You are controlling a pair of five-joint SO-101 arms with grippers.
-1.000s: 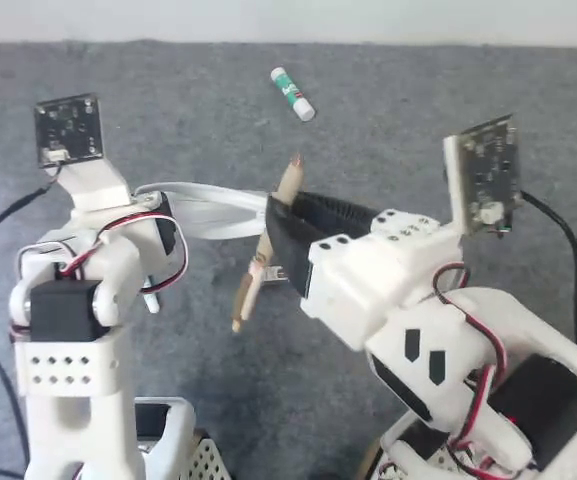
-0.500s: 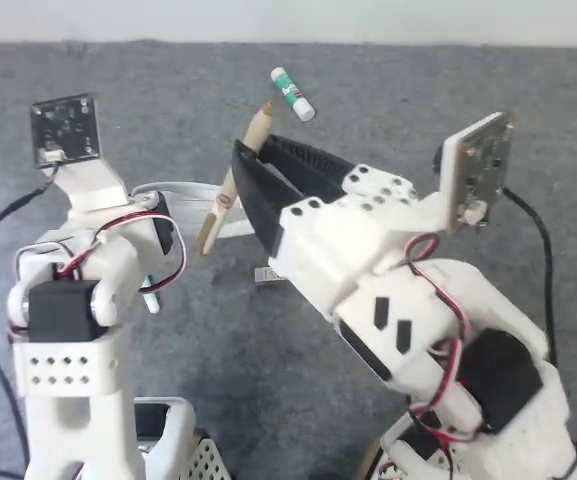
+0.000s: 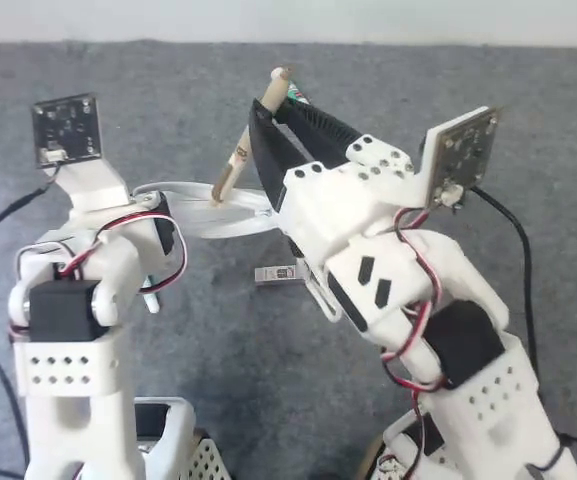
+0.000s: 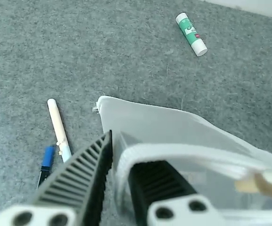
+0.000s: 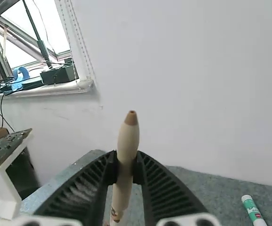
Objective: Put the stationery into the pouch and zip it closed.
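My left gripper [image 4: 119,153] is shut on the rim of the white see-through pouch [image 4: 183,129], holding its mouth up. The pouch [image 3: 218,215] lies between the two arms. My right gripper [image 3: 268,118] is shut on a wooden pencil [image 3: 240,152], held steeply tilted, its lower end at the pouch mouth. That pencil [image 5: 125,146] stands upright between the ribbed fingers [image 5: 86,188], and its end [image 4: 263,181] shows over the pouch. A green-and-white glue stick [image 4: 191,34] lies on the mat beyond the pouch. A white pen [image 4: 58,126] and a blue pen [image 4: 46,160] lie beside the pouch.
A small grey piece [image 3: 278,274] lies on the grey mat [image 3: 468,90] in front of the pouch. The glue stick [image 5: 251,208] sits near the mat's far edge by the white wall. A window sill with clutter [image 5: 55,77] is in the room behind.
My right arm has lifted the pencil from mid-table and swung it toward the far side, bringing its lower end to the pouch mouth. The left arm has stayed still.
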